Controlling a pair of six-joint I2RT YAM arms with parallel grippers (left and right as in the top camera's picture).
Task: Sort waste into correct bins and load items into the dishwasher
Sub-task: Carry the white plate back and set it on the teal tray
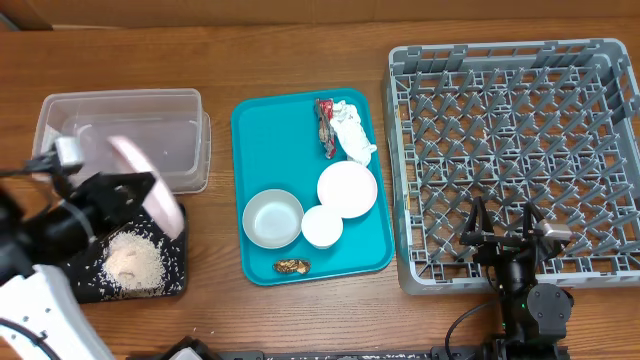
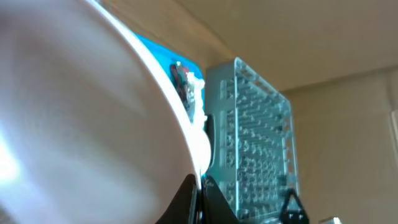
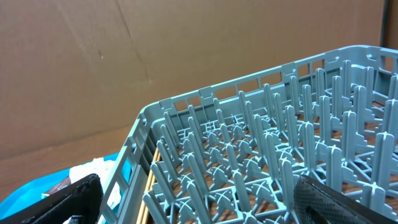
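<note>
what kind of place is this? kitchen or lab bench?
Probably a lab bench staged as dish cleanup: a grey dish rack sits on a wooden table, a cardboard wall stands behind it, and a teal tray holds a white plate.

The tub [image 1: 120, 135] sits at the table's [image 1: 215, 305] left rear. Before it lies the shallow tray [image 1: 178, 286], holding rice [image 1: 132, 262], under a raised plate [image 1: 150, 190]. Mid-table, the large tray [image 1: 270, 140] carries wrapper [image 1: 325, 127] and napkin [image 1: 352, 132] at its rear, other plate [image 1: 347, 188], bowl [image 1: 272, 218] and cup [image 1: 322, 226] centrally, and food lump [image 1: 292, 266] at its front edge. The dish rack [image 1: 520, 150] stands right.
</note>
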